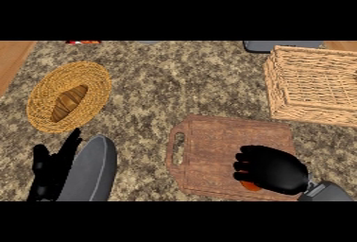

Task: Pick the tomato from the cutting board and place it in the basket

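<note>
Counter [174, 80] with woven tray [43, 119], square basket [314, 113]

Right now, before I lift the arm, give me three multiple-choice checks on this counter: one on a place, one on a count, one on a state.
1. The square light wicker basket stands:
A) at the view's upper right, beyond the brown wooden cutting board
B) at the view's lower left
C) on top of the board

2. How many loaves lie in the round woven tray?
A) none
B) one
C) three

3. The black right hand is:
A) flat and open
B) curled over the red-orange tomato on the board
C) out of view

Answers:
1 A, the basket sits off the board, up and to the right.
2 B, a single brown loaf shows in the tray.
3 B, the fingers curl over the tomato, so only a sliver of it shows.
</note>
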`<state>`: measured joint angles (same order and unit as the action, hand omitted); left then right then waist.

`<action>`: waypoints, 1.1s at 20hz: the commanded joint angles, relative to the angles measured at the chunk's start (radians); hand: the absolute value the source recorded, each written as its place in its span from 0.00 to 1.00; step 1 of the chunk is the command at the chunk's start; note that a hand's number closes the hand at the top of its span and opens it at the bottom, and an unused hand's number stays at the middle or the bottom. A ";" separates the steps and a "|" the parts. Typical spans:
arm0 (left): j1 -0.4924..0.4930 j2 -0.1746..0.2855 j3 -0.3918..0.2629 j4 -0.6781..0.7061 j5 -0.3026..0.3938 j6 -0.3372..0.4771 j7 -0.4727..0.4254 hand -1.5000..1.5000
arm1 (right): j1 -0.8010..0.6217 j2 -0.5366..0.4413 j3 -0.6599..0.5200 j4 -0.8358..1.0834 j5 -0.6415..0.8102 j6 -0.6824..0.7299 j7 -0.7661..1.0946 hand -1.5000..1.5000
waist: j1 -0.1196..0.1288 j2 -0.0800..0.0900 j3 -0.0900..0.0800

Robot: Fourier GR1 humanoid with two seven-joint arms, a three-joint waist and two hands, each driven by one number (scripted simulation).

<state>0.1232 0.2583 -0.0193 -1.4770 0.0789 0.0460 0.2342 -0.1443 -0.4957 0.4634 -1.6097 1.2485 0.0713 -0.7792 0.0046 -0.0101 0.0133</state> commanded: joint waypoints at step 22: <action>0.082 -0.022 0.012 0.014 0.036 -0.037 0.048 0.50 | 0.061 0.493 -0.287 -0.228 -0.448 -0.071 1.073 1.00 | -0.027 0.002 -0.011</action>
<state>0.1639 0.2631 0.0197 -1.5088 0.1044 0.0274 0.2613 -0.0493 -0.0375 0.1856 -1.7224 1.0033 0.0996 0.1678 -0.0351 -0.0135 0.0107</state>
